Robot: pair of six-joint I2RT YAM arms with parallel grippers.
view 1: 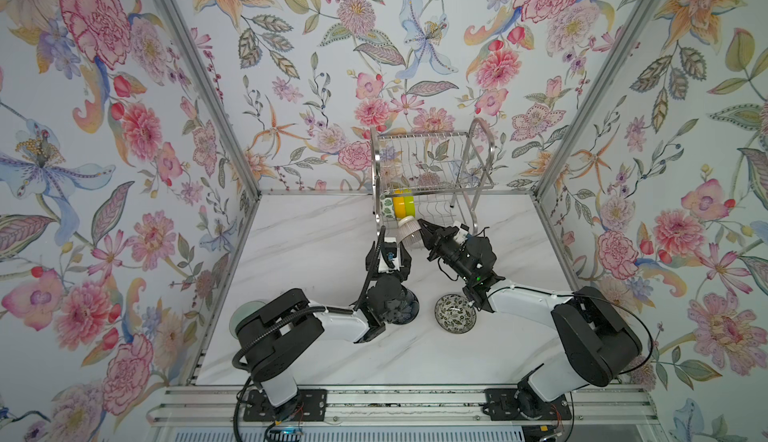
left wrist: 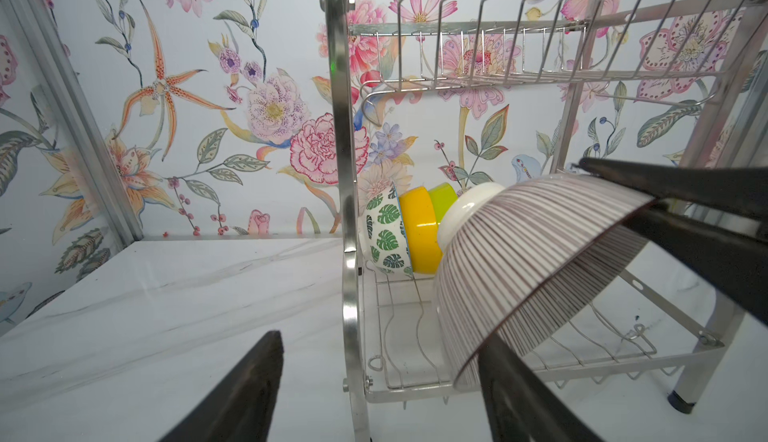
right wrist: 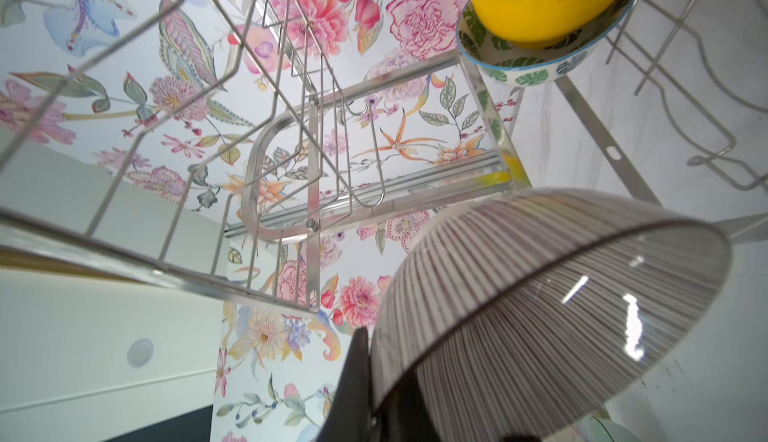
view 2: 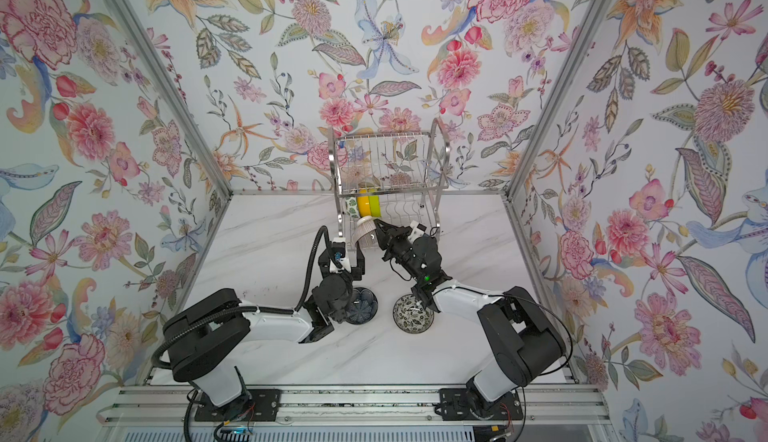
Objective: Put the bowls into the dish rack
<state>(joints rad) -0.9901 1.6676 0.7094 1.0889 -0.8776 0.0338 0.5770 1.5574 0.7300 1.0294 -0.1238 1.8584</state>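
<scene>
My right gripper [view 1: 423, 228] [right wrist: 376, 377] is shut on the rim of a ribbed, finely striped bowl [view 1: 409, 234] [view 2: 365, 232] [left wrist: 532, 261] [right wrist: 540, 315]. It holds the bowl tilted over the front of the dish rack's [view 1: 432, 161] [view 2: 386, 157] lower shelf. My left gripper [view 1: 390, 253] [left wrist: 384, 338] stands open just below the bowl, one finger close to the rim. On edge in the lower shelf stand a green-leaf bowl [view 1: 388, 208] [left wrist: 384, 236], an orange-yellow bowl [view 1: 400, 207] [left wrist: 419, 232] and a lime green bowl [view 1: 409, 206] [left wrist: 442, 199].
On the white marble table [view 1: 316, 232] a dark blue bowl [view 1: 405, 307] lies partly under my left wrist. A black-white floral bowl [view 1: 455, 313] sits beside my right forearm. A pale green bowl [view 1: 245, 315] peeks out behind the left arm's base. The rack's upper shelf [left wrist: 540, 57] holds nothing.
</scene>
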